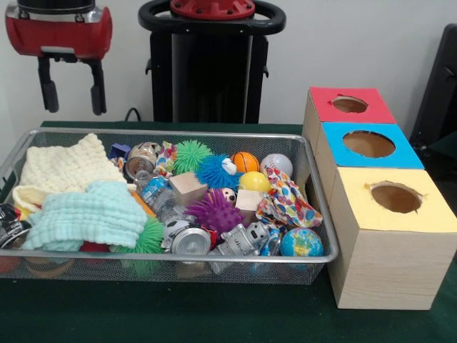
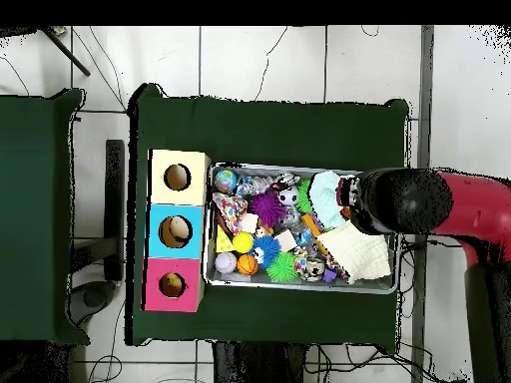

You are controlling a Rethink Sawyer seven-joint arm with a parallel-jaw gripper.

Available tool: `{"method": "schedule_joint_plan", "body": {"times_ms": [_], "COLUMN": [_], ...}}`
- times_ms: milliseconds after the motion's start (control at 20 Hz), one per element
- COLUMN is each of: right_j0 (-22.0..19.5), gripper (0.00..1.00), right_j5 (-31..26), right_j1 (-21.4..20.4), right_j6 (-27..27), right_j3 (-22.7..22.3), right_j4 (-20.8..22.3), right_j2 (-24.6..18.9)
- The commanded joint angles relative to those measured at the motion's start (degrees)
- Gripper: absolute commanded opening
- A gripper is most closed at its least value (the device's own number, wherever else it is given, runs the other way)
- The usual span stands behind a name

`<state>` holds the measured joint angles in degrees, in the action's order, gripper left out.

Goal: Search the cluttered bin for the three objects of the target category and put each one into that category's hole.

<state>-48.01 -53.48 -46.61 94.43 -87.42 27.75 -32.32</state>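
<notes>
Two cameras are covering one counter (image 1: 214, 314) from different angles.
The front camera is sitting low and close across from the robot, facing its pedestal (image 1: 211, 61); the overhead one is hanging far above, looking straight down, robot base at bottom. Both are sharing the wire-mesh bin (image 1: 171, 255) (image 2: 299, 286) and the three coloured boxes (image 1: 378, 214) (image 2: 178, 230).

The bin (image 1: 318, 214) is silver wire mesh with a smooth, shiny metal rim. Inside, a cream cloth (image 1: 63, 166) and a mint cloth (image 1: 89, 214) look soft and knitted, matt. Spiky balls, purple (image 1: 214, 211) and green (image 1: 191, 154), look rubbery. A can (image 1: 190, 241) shows glossy metal. A wood block (image 1: 188, 189) is pale and matt. The boxes (image 1: 378, 268) have light wood-grain sides and matt coloured tops. The surface (image 1: 214, 314) is dark green cloth, matt
</notes>
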Motion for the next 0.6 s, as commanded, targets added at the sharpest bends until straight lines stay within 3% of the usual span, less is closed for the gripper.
{"method": "schedule_joint_plan", "body": {"times_ms": [50,600], "right_j0": [1.34,1.84], "gripper": [1.0,1.0], "right_j5": [2.21,-2.54], "right_j1": [1.03,-1.34], "right_j6": [-3.78,-4.59], "right_j3": [-5.68,-5.23], "right_j4": [1.6,-1.72], "right_j2": [0.03,-0.84]}}
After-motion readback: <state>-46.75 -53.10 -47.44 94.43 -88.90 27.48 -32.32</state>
